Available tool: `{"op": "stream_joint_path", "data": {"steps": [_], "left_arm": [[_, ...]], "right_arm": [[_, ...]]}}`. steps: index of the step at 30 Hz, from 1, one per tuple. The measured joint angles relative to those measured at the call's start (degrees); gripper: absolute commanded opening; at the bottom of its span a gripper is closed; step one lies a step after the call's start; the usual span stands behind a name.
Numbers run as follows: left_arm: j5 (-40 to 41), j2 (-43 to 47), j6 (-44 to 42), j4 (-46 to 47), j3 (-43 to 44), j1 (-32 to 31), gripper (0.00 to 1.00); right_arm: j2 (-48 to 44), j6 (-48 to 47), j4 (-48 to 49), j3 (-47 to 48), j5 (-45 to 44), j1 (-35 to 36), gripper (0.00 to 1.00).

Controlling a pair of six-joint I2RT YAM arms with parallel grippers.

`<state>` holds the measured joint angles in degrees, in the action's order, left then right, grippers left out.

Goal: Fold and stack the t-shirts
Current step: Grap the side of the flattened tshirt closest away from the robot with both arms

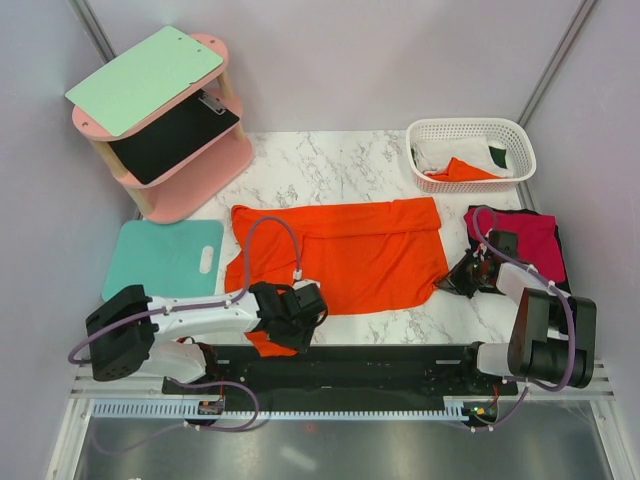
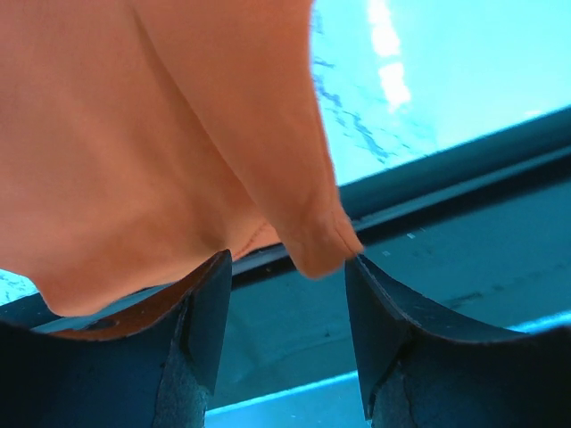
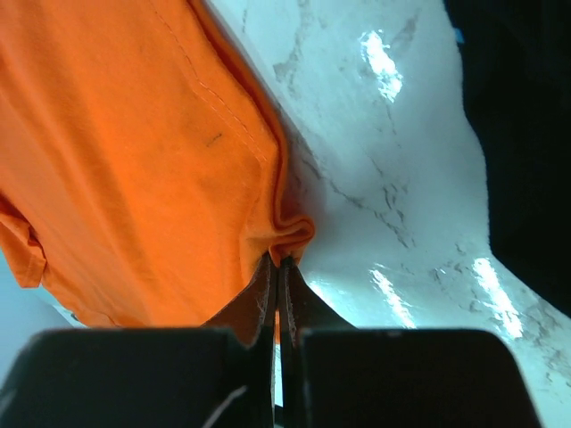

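Observation:
The bright orange t-shirt [image 1: 340, 250] lies spread on the marble table, its top part folded down. My left gripper [image 1: 295, 318] is at its near-left corner, where a bit of cloth hangs over the table's front edge. In the left wrist view the jaws [image 2: 287, 263] stand open, with the orange cloth [image 2: 161, 152] just above them and a fold tip between the fingertips. My right gripper [image 1: 462, 280] is at the near-right corner, shut [image 3: 277, 263] on a pinch of the orange hem [image 3: 290, 234]. A crimson red t-shirt [image 1: 525, 240] lies on a black one at the right.
A white lattice basket [image 1: 515, 135] at the back right holds white, orange and dark green cloth. A teal mat [image 1: 160, 258] lies at the left. A pink two-level shelf [image 1: 190, 185] with a green board stands at the back left. The black rail runs along the front edge.

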<state>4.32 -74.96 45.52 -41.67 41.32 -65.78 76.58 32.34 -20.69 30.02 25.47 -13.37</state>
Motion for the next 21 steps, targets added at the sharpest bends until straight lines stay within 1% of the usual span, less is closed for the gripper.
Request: {"op": "stream_joint_path", "data": {"steps": [3, 6, 8, 9, 15, 18, 21], "left_arm": [[2.12, -3.15, 1.14, -0.07, 0.11, -0.79, 0.61], [4.46, -5.31, 2.16, -0.17, 0.31, -1.11, 0.52], [5.57, -5.90, 2.86, -0.22, 0.35, -1.14, 0.06], [6.21, -6.03, 3.23, -0.28, 0.35, -1.16, 0.02], [7.76, -5.88, 6.27, -3.04, 1.11, -1.22, 0.02], [9.64, -5.33, 8.09, -7.85, 3.08, -1.22, 0.02], [12.63, -5.27, 10.03, -14.14, 7.91, -1.20, 0.02]], "right_arm": [[0.50, 0.02, 1.33, -0.22, 0.96, 0.00, 0.00], [0.66, 0.02, 2.56, -0.72, 1.95, 0.00, 0.00], [0.87, 0.00, 3.39, -0.96, 2.56, 0.00, 0.00], [0.92, 0.02, 3.69, -1.07, 2.82, 0.00, 0.00], [0.87, -0.15, 4.00, -1.29, 3.28, 0.00, 0.00], [0.09, -0.15, 3.69, -1.64, 3.39, 0.00, 0.00], [-1.73, -0.13, 2.95, -1.73, 3.65, 0.00, 0.00]]}}
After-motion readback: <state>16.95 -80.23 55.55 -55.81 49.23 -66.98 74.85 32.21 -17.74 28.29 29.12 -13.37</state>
